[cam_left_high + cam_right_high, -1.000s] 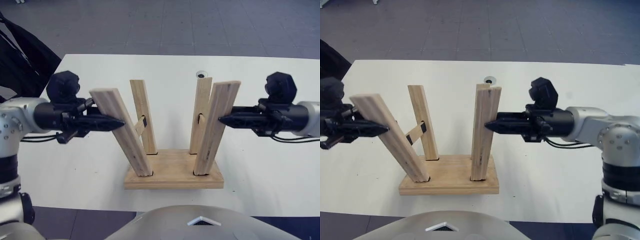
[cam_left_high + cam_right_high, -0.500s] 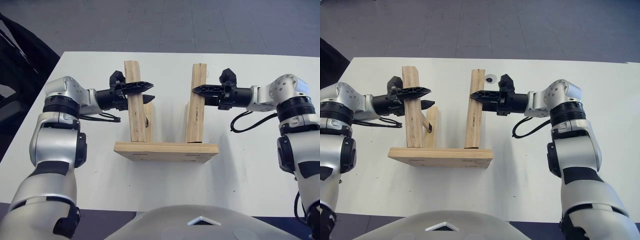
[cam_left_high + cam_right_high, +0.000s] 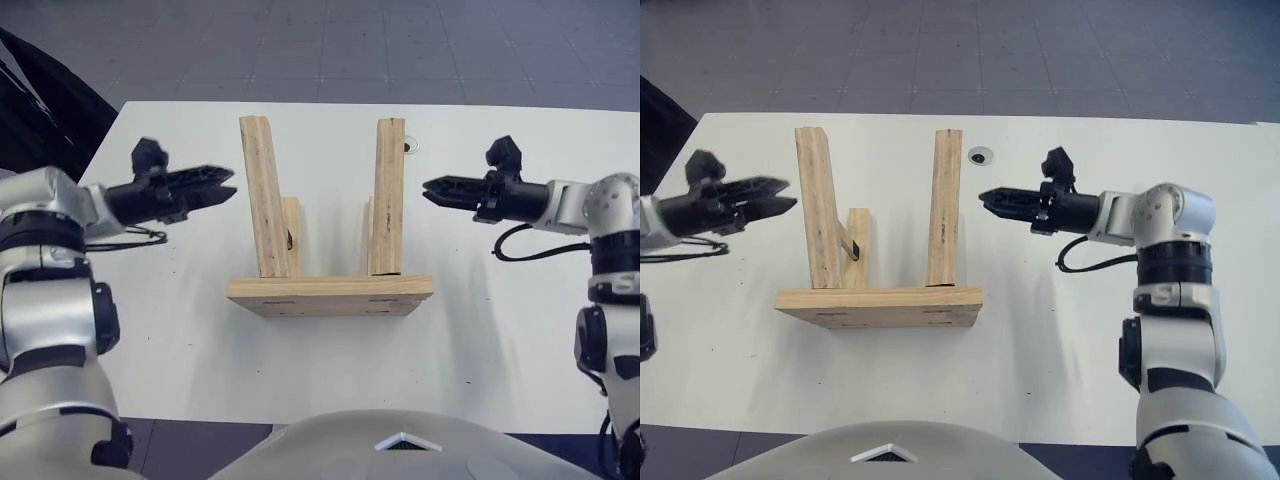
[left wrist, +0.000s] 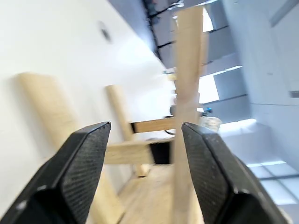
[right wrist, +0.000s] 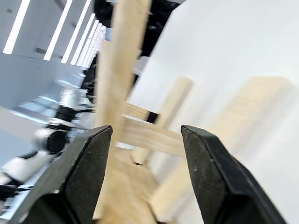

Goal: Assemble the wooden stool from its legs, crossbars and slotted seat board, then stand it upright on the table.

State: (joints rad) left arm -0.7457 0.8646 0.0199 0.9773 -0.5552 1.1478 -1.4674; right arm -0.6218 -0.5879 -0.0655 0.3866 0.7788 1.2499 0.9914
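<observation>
The wooden stool lies on its side on the white table (image 3: 520, 330), its slotted seat board (image 3: 330, 296) on edge nearest me. Its legs point away from me, the left upper leg (image 3: 260, 195) and the right upper leg (image 3: 388, 195) above the lower ones. A crossbar (image 4: 152, 125) joins the legs. My left gripper (image 3: 225, 184) hovers open a little left of the left leg, touching nothing. To the right of the right leg hovers my right gripper (image 3: 432, 188), also apart from the wood; the right wrist view shows it open (image 5: 147, 128) with the legs beyond.
A small round grommet (image 3: 981, 156) is set in the table just behind the right leg. A black object (image 3: 40, 100) stands off the table's far left corner. Bare table lies on both sides of the stool and in front of it.
The stool went from seat flat with legs up to lying on its side. Both grippers let go of the legs and pulled outward, away from the stool.
</observation>
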